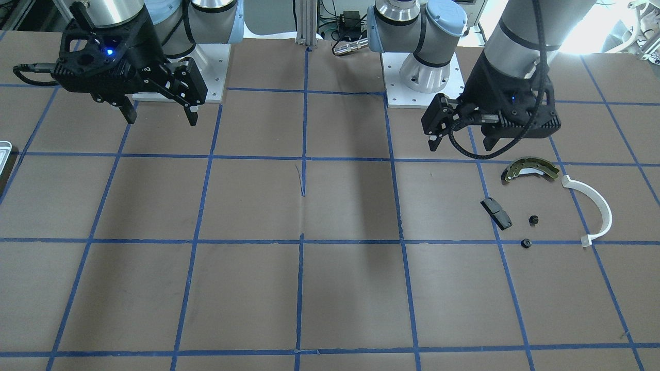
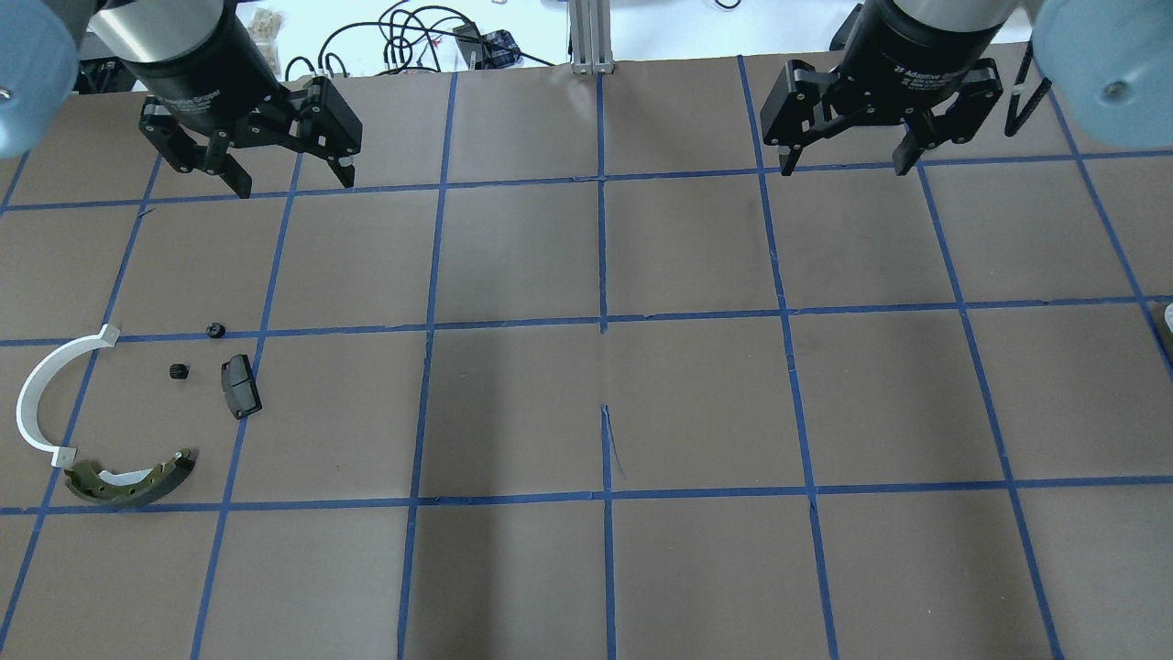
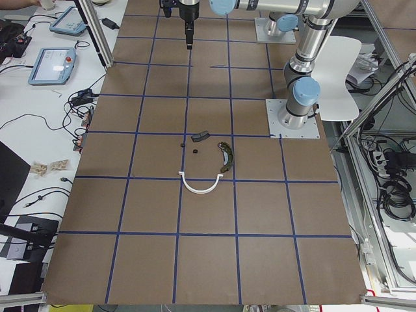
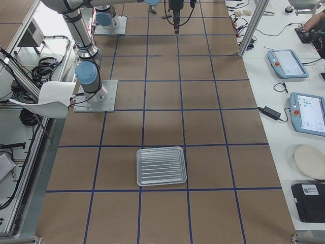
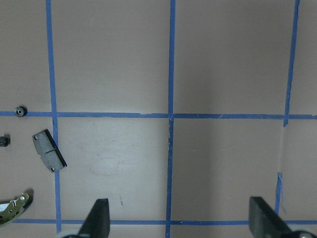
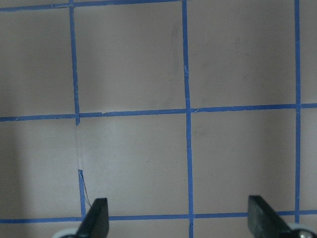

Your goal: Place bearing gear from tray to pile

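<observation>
The pile lies on my left side: an olive-gold brake shoe (image 2: 128,481), a white half-ring (image 2: 46,394) and a black pad (image 2: 240,386). Two small black bearing gears (image 2: 179,371) (image 2: 216,330) lie on the table among them, and also show in the front view (image 1: 534,220). The tray (image 4: 161,166) sits far to my right and looks empty; only a sliver of its rim (image 1: 4,154) shows in the front view. My left gripper (image 2: 295,183) hangs open and empty above the table to the right of the pile. My right gripper (image 2: 845,170) hangs open and empty over the table's middle right.
The brown table (image 2: 605,403) is marked with a blue tape grid. The arm bases (image 1: 178,72) (image 1: 423,77) stand at my edge. Desks with tablets (image 4: 287,63) and cables run along the far side.
</observation>
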Action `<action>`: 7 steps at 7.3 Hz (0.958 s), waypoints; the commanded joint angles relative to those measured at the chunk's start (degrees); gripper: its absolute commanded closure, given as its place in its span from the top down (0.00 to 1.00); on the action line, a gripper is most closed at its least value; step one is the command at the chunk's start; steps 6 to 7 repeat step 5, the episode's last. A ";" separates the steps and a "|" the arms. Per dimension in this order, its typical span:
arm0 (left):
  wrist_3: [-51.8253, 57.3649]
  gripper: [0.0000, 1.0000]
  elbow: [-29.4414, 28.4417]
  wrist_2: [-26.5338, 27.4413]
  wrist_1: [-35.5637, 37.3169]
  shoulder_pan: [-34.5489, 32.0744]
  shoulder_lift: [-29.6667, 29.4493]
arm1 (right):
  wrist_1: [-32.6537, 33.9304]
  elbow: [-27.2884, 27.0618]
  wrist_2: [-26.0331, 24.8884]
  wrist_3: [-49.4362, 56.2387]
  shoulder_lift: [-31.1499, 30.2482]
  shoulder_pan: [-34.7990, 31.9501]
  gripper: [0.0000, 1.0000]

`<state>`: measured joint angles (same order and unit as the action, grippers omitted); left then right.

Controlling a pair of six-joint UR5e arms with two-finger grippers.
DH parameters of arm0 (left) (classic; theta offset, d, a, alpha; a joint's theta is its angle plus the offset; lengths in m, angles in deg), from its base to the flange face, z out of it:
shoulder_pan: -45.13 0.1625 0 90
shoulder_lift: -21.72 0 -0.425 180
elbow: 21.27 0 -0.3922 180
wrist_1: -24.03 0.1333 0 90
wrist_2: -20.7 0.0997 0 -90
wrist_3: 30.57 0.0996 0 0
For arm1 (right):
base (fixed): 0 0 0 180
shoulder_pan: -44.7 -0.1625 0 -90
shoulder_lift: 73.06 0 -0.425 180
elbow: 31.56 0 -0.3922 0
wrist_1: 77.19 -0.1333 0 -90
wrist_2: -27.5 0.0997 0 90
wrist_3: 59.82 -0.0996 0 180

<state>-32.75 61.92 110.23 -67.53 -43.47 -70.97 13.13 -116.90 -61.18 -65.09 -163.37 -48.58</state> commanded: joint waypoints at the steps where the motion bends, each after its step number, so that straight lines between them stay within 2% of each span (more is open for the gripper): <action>1: -0.37 1.00 -0.58 -0.23 -1.78 -0.17 -0.13 | -0.05 0.00 0.00 0.08 0.04 0.03 1.00; 7: 0.25 1.00 -0.66 -0.23 -2.67 -0.17 0.40 | -0.06 0.00 0.08 0.08 -0.05 -0.06 1.00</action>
